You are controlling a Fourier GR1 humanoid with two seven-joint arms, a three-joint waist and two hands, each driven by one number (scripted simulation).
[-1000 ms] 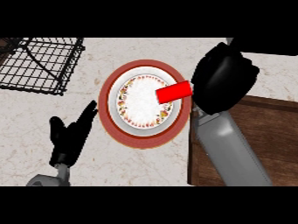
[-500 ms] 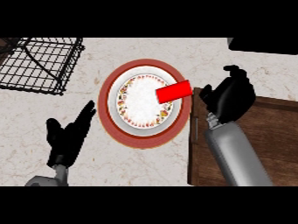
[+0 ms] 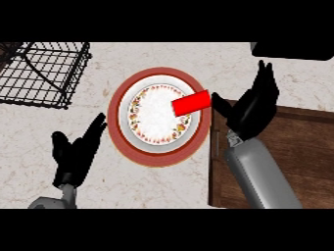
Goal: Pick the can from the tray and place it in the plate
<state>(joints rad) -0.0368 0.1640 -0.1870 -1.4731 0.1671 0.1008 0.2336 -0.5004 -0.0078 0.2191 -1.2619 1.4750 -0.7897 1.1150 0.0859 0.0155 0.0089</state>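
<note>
Pale marble counter [image 3: 162, 186] under my view. Red can [image 3: 192, 103] lies on red-rimmed white round plate [image 3: 157, 116], right side. My right hand [image 3: 254, 106] just beside, released, fingers straight. Left hand [image 3: 76, 153] open, left of plate. Brown wooden tray [image 3: 307, 147] right; black wire rack [image 3: 39, 73] upper left.

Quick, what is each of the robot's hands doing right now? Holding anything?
Left hand: open, fingers straight, holding nothing, beside the plate.
Right hand: open, fingers straight, holding nothing; the red can lies on the plate next to it.
</note>
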